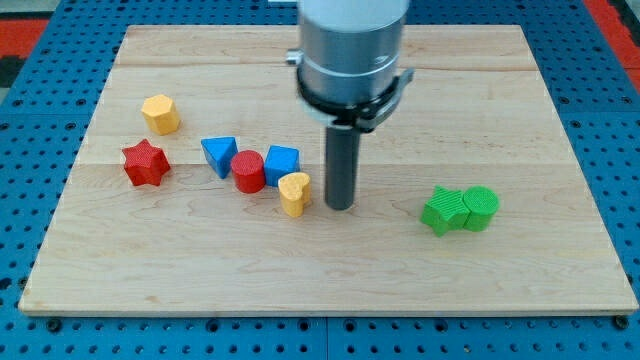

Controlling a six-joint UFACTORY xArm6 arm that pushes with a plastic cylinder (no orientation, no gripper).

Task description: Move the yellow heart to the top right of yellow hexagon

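Heart (294, 192) just left of tip (341, 206)

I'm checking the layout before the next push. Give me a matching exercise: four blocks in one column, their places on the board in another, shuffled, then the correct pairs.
Blocks:
1. yellow heart
2. yellow hexagon
3. red star
4. green blocks

Places:
A. alone on the view's right side
B. below the yellow hexagon, at the view's left
C. just left of my tip
D. farthest toward the view's top left

Pairs: 1-C, 2-D, 3-B, 4-A
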